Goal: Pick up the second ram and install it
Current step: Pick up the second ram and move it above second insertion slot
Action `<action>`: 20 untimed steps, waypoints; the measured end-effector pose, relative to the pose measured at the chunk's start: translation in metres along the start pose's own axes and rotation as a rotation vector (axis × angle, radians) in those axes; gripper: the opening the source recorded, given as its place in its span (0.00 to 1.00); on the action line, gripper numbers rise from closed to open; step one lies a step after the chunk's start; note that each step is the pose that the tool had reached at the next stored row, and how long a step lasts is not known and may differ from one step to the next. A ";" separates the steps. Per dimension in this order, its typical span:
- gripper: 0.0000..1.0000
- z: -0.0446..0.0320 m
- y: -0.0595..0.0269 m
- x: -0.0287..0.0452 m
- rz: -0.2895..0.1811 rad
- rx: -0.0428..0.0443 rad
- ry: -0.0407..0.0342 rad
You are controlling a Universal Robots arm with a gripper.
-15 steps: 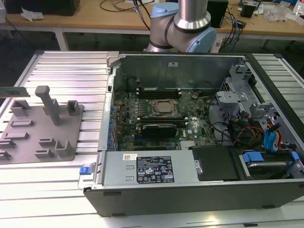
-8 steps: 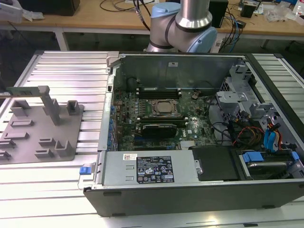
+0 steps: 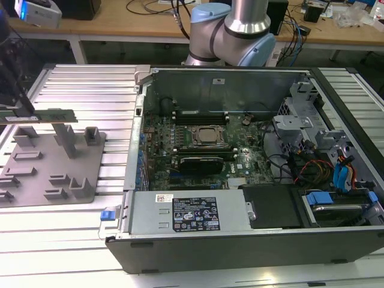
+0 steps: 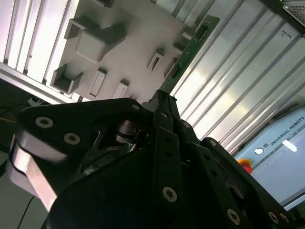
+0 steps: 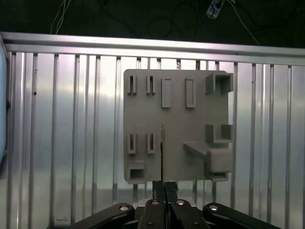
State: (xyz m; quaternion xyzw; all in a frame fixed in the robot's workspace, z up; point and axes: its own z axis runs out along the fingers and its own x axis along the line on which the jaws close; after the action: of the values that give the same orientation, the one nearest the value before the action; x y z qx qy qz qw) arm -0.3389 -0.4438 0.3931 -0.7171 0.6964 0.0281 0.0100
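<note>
The ribbed aluminium table (image 3: 72, 84) carries the open computer case (image 3: 240, 240), and, at the exterior view's left, the grey plastic fixture plate (image 3: 36, 174) with its upright blocks. Your black two-fingered gripper (image 5: 164, 185) is clamped on the second ram (image 3: 54, 114), the slim greenish-grey memory stick. It hangs level over the far part of the plate, well apart from the case. In the first wrist view the stick (image 5: 163, 148) is edge-on and centred between the fingers, so the grip looks square. I judge it needs lifting straight, clear of the blocks, then carrying level, long edge parallel to the long black memory slots (image 3: 201, 113) beside the silver processor socket (image 3: 208, 135).
</note>
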 end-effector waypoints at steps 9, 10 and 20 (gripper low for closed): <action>0.09 -0.0009 -0.0339 0.0010 0.001 0.0000 0.0000; 0.09 -0.0010 -0.0369 0.0011 0.002 0.0000 0.0000; 0.09 -0.0018 -0.0721 0.0021 0.011 0.0006 -0.0003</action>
State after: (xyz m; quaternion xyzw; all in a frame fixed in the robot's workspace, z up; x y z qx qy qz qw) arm -0.2668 -0.4438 0.3931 -0.7133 0.7002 0.0281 0.0102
